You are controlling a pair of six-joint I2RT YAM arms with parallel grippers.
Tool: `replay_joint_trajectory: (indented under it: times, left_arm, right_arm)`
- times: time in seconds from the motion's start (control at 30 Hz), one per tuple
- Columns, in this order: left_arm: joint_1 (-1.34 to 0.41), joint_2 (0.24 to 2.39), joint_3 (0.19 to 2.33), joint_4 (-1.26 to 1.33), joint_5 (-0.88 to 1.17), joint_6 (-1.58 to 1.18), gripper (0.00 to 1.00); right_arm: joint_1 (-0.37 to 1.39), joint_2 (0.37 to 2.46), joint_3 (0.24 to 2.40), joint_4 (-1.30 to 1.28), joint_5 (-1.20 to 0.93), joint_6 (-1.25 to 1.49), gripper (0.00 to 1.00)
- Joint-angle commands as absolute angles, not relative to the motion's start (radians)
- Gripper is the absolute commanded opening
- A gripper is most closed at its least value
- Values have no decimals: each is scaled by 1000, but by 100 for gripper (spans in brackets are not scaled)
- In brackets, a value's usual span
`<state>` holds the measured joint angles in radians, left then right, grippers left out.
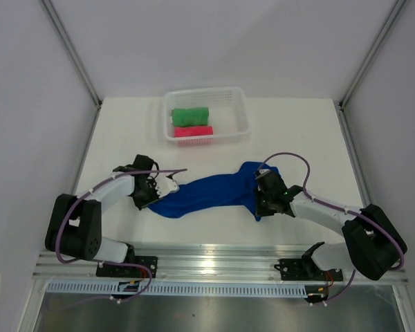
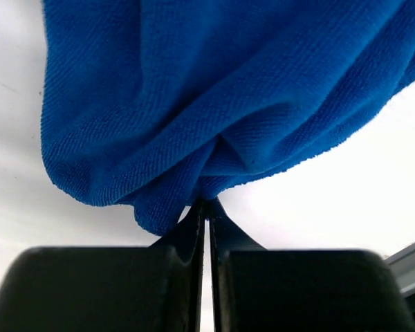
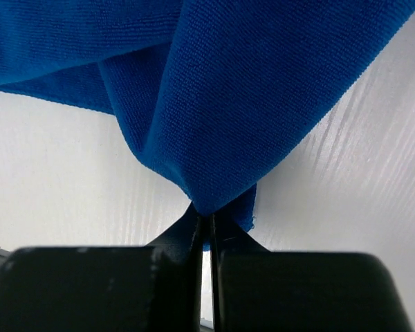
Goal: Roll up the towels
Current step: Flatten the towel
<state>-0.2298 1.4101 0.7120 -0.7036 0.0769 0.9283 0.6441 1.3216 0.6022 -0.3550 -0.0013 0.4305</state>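
Note:
The blue towel [image 1: 211, 191] lies stretched and bunched between my two grippers over the front middle of the table. My left gripper [image 1: 154, 196] is shut on its left end; the cloth [image 2: 214, 97] is pinched at the fingertips. My right gripper [image 1: 261, 200] is shut on its right end, with cloth [image 3: 228, 104] squeezed between the fingers. The green towel [image 1: 190, 115] and the pink towel [image 1: 193, 131] lie rolled side by side in the white mesh basket [image 1: 242, 114] at the back. The white tag does not show.
The white table top [image 1: 318, 149] is bounded by white walls on the left, right and back. A metal rail [image 1: 214, 259] runs along the near edge by the arm bases.

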Motion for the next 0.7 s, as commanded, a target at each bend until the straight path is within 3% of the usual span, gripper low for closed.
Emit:
replay_joint_trajectory:
  times: [0.0, 0.17, 0.33, 0.43, 0.67]
  left_arm:
    - [-193, 1411, 768, -709, 164, 816, 1]
    - [-155, 1300, 932, -824, 196, 758, 1]
    - [-60, 1275, 1179, -922, 210, 703, 1]
    - [-31, 1275, 1287, -978, 227, 675, 1]
    - [-26, 1249, 1494, -1074, 253, 644, 1]
  right_arm:
    - [637, 1321, 592, -343, -32, 430, 0]
    - [552, 1194, 748, -518, -74, 382, 0]
    - [297, 959, 920, -672, -162, 279, 0]
    - [154, 920, 1012, -707, -253, 215, 0]
    - [9, 945, 1189, -775, -426, 176, 0]
